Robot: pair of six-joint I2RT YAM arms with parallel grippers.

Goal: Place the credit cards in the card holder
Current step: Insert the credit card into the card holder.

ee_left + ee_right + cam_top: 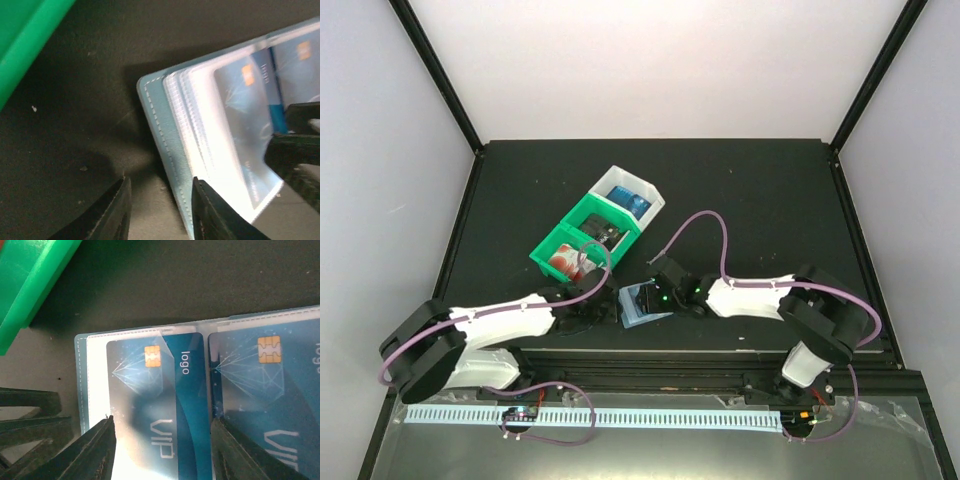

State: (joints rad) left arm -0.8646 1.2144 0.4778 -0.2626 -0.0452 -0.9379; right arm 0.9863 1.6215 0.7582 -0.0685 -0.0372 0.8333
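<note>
The teal card holder [642, 304] lies open on the black table between my two grippers. In the right wrist view its clear pockets [150, 390] hold two blue VIP cards, one on the left [155, 390] and one on the right [265, 385]. My right gripper [162, 450] is open, its fingers straddling the left card from above. My left gripper [160, 210] is open at the holder's stitched teal edge [160, 135], with one finger [210, 215] over that edge. The right gripper's black fingers [295, 150] rest on the pockets.
A green bin [582, 222] behind the holder holds red-and-white cards [563, 262] and black cards [605, 235]. A white bin [655, 205] beside it holds blue cards [628, 200]. The green bin's corner shows in both wrist views [25, 40] [30, 280].
</note>
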